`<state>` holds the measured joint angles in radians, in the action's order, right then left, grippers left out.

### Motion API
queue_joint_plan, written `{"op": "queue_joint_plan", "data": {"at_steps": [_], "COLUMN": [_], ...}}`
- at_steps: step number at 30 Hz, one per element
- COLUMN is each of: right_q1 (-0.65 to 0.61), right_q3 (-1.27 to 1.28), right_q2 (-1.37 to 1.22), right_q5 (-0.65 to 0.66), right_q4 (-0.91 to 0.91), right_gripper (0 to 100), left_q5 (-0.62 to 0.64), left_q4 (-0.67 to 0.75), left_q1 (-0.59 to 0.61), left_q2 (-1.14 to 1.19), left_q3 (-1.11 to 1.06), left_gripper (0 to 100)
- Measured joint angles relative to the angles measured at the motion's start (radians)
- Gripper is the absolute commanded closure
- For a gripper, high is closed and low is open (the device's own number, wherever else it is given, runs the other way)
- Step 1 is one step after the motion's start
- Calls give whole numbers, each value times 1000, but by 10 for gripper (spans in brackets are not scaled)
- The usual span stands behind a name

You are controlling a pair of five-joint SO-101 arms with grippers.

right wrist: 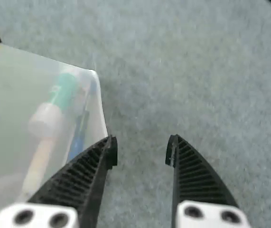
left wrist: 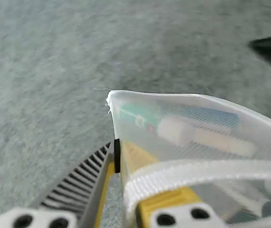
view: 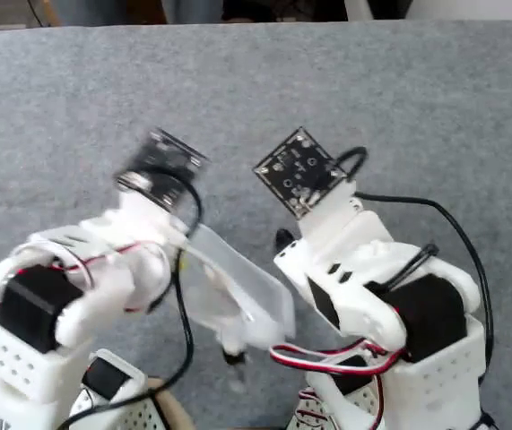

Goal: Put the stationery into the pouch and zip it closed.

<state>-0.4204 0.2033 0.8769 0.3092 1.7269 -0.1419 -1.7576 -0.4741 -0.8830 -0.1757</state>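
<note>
A translucent pouch (view: 242, 287) hangs between the two arms, above the grey cloth. My left gripper (left wrist: 118, 154) is shut on the pouch (left wrist: 197, 137) at one corner, just below its white zip tape (left wrist: 197, 173). Through the wall I see a teal-capped pen (left wrist: 137, 115), a white marker (left wrist: 182, 133) and a blue pen. My right gripper (right wrist: 141, 149) is open with only cloth between its fingers. The pouch (right wrist: 31, 118) lies just beside one of its fingers (right wrist: 97, 161), apart or barely touching; the teal pen (right wrist: 65, 88) shows through.
Grey cloth (view: 417, 107) covers the whole table, with open room toward the far edge (view: 256, 25). Both arm bases (view: 49, 358) stand at the near edge. A dark blurred shape (left wrist: 270, 47) sits off to one side in the left wrist view.
</note>
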Motion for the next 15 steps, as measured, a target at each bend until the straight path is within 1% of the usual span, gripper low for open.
{"op": "queue_joint_plan", "data": {"at_steps": [4, 6, 11, 15], "right_q1": [0, 0, -8, -110], "right_q3": [0, -5, -130, -204], "right_q2": [2, 2, 0, 2], "right_q5": [2, 2, -61, -120], "right_q4": [26, 29, 29, 34], "right_gripper": [818, 818, 818, 818], "left_q5": [-68, -83, -87, -87], "left_q4": [0, 0, 0, 0], "left_q1": [-126, -166, -180, -178], "left_q2": [2, 2, 2, 2], "left_q3": [0, 0, 0, 0], "left_gripper": [971, 971, 971, 971]}}
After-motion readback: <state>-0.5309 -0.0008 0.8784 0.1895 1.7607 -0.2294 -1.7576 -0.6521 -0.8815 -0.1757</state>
